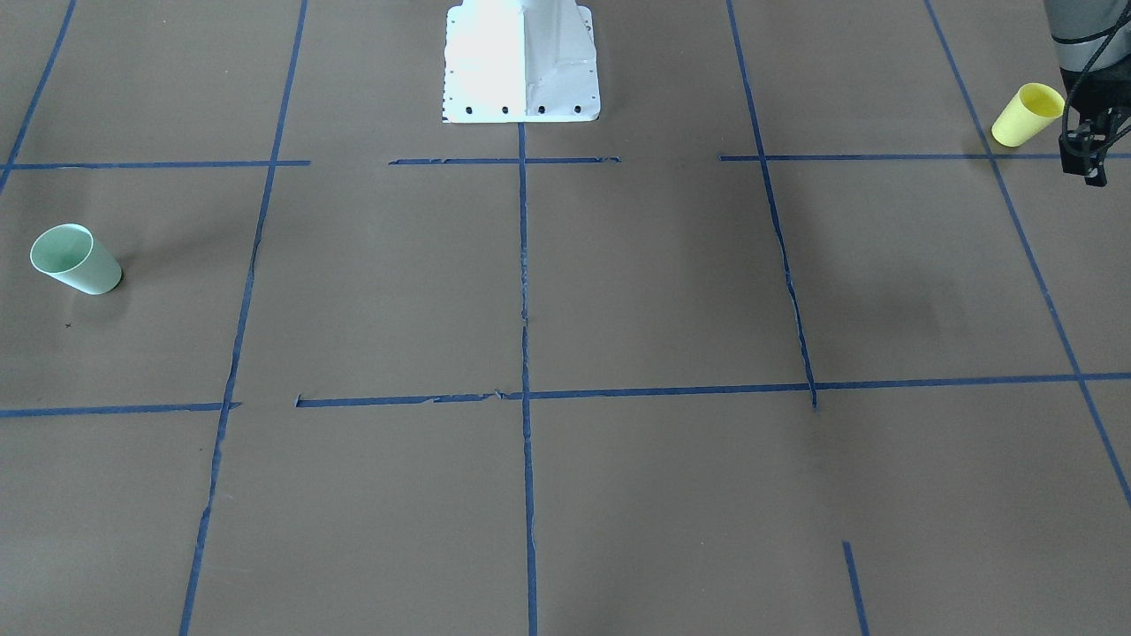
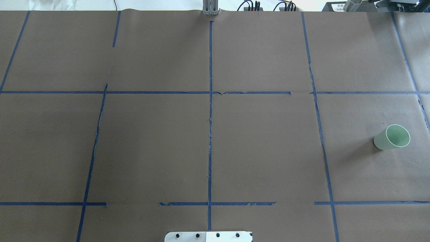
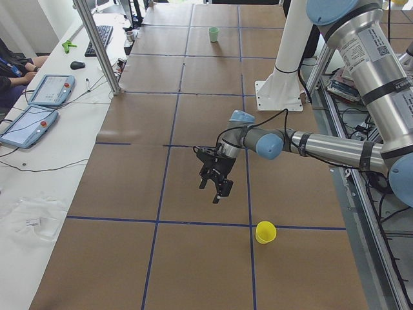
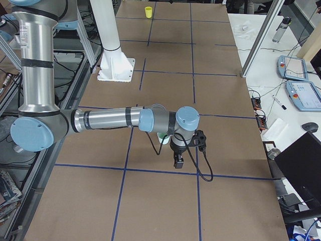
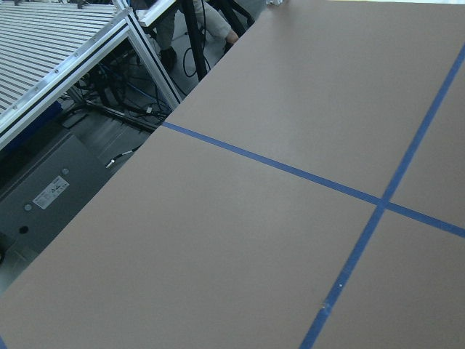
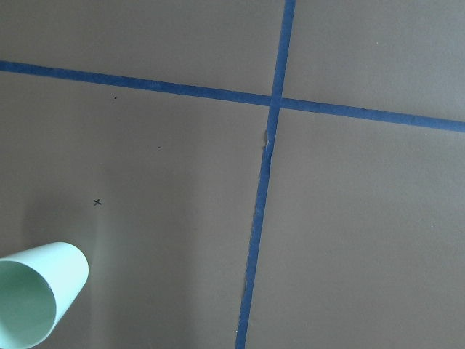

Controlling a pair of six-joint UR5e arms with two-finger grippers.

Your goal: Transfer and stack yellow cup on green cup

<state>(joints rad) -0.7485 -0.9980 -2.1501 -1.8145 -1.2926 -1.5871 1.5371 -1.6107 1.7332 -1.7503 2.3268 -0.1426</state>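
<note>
The yellow cup (image 1: 1028,113) stands upright, mouth up, at the table's end on my left side; it also shows in the exterior left view (image 3: 265,232). My left gripper (image 1: 1096,172) hovers above the table beside it, empty, its fingers apart in the exterior left view (image 3: 211,191). The green cup (image 2: 392,137) stands upright at the opposite end (image 1: 75,258) and shows at the lower left of the right wrist view (image 6: 36,298). My right gripper (image 4: 178,163) hangs over the table next to it; I cannot tell if it is open.
The white robot base (image 1: 521,62) sits at the middle of the table's robot side. Blue tape lines (image 2: 210,111) divide the brown table into squares. Operator desks with tablets (image 3: 29,116) run along the far side.
</note>
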